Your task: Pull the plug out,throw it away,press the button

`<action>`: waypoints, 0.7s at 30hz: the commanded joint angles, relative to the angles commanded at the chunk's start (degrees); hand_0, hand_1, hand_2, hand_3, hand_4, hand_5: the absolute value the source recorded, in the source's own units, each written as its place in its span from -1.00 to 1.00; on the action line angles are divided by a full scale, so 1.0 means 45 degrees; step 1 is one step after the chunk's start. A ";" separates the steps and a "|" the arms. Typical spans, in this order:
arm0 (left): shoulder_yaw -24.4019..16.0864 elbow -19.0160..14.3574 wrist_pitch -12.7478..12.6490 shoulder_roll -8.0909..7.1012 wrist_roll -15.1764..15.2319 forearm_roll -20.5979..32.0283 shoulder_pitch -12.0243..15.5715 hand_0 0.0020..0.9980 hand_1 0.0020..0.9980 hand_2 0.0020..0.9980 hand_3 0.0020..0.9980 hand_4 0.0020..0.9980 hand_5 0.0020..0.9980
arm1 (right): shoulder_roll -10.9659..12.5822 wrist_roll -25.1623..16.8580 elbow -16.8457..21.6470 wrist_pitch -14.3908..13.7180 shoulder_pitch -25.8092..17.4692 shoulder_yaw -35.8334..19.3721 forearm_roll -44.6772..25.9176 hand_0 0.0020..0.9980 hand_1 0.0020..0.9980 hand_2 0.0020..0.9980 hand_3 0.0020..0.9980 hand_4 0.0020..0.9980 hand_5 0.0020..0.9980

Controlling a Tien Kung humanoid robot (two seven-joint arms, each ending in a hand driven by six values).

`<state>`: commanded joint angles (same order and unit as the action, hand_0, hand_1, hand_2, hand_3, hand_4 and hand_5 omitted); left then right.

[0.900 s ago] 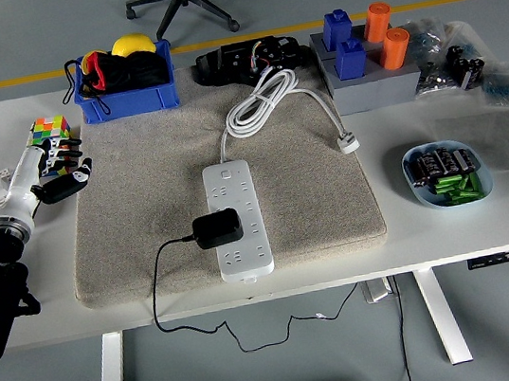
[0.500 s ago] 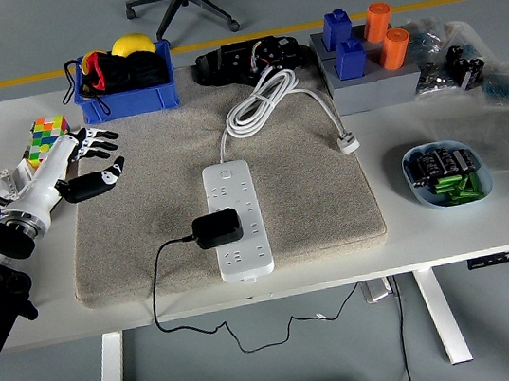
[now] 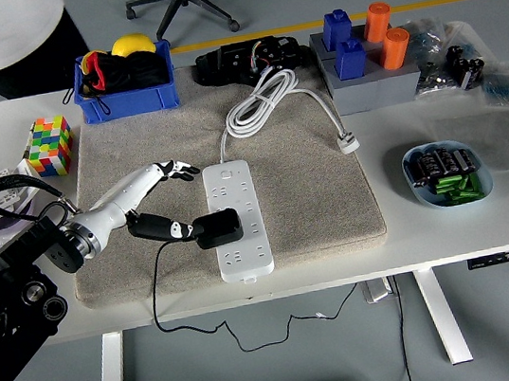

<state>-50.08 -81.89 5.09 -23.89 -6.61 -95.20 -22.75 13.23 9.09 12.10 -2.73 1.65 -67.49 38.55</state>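
A white power strip [image 3: 237, 216] lies lengthwise on the beige mat [image 3: 303, 193], its white cable [image 3: 265, 101] coiled behind it. A black plug adapter [image 3: 217, 228] sits in the strip's left side, and its thin black cord [image 3: 158, 281] runs off the table's front edge. My left hand [image 3: 180, 202] reaches in from the left with fingers spread. The thumb tip is at the adapter's left edge and the other fingertips [image 3: 185, 171] hover just left of the strip's far end. It holds nothing. The right arm is out of view.
A blue bin [image 3: 126, 102] with yellow, red and black items stands at the back left, a colour cube [image 3: 48, 145] beside it. At the back right is a grey block [image 3: 368, 87] with blue and orange pieces. A blue dish [image 3: 417, 187] of batteries sits right. A person in white stands at the far left.
My left hand has swung right from beside the colour cube, across the mat, to the adapter on the strip. A person in white has come into view at the top left.
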 joint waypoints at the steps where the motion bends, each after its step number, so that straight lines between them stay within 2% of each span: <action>1: 0.0165 0.0012 -0.0016 0.0014 -0.0016 0.0012 -0.0070 0.69 0.68 0.53 0.61 1.00 -0.59 | -0.0001 0.0003 -0.0005 0.0003 -0.0005 0.0003 -0.0004 0.52 0.34 0.31 0.24 0.34 0.02; 6: 0.0697 0.0154 -0.0026 0.0163 -0.0103 0.0091 -0.0371 0.69 0.68 0.53 0.61 1.00 -0.59 | -0.0004 0.0002 -0.0005 0.0001 -0.0016 0.0024 -0.0019 0.52 0.34 0.31 0.24 0.34 0.02; 7: 0.0748 0.0183 -0.0021 0.0186 -0.0103 0.0125 -0.0409 0.66 0.57 0.42 0.55 1.00 -0.64 | -0.0003 0.0001 -0.0005 0.0000 -0.0015 0.0030 -0.0021 0.52 0.34 0.31 0.24 0.34 0.02; 12: 0.1157 0.0407 -0.0103 0.0393 -0.0174 0.0057 -0.0617 0.66 0.57 0.42 0.55 1.00 -0.64 | 0.0002 -0.0015 0.0004 -0.0010 0.0006 0.0066 -0.0046 0.52 0.34 0.31 0.24 0.34 0.02; 13: 0.1219 0.0450 -0.0153 0.0442 -0.0177 0.0064 -0.0640 0.55 0.35 0.22 0.48 1.00 -0.74 | -0.0003 -0.0019 0.0004 -0.0012 0.0008 0.0064 -0.0052 0.52 0.34 0.31 0.24 0.34 0.02; 18: 0.1456 0.0690 -0.0256 0.0615 -0.0225 -0.0020 -0.0787 0.55 0.35 0.22 0.48 1.00 -0.74 | -0.0010 -0.0020 -0.0003 -0.0006 0.0009 0.0073 -0.0071 0.52 0.34 0.31 0.24 0.34 0.02; 19: 0.1513 0.0752 -0.0271 0.0630 -0.0217 -0.0015 -0.0823 0.44 0.21 0.09 0.43 0.93 -0.90 | -0.0008 -0.0021 -0.0003 -0.0005 0.0008 0.0072 -0.0073 0.52 0.34 0.31 0.24 0.34 0.02; 21: 0.1626 0.0884 -0.0330 0.0661 -0.0181 0.0028 -0.0893 0.44 0.21 0.09 0.43 0.93 -0.90 | -0.0003 -0.0020 -0.0007 -0.0005 0.0005 0.0068 -0.0075 0.52 0.34 0.31 0.24 0.34 0.02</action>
<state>-42.76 -77.91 3.61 -20.92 -7.43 -95.07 -26.77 13.21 9.01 12.07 -2.76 1.68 -67.18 38.22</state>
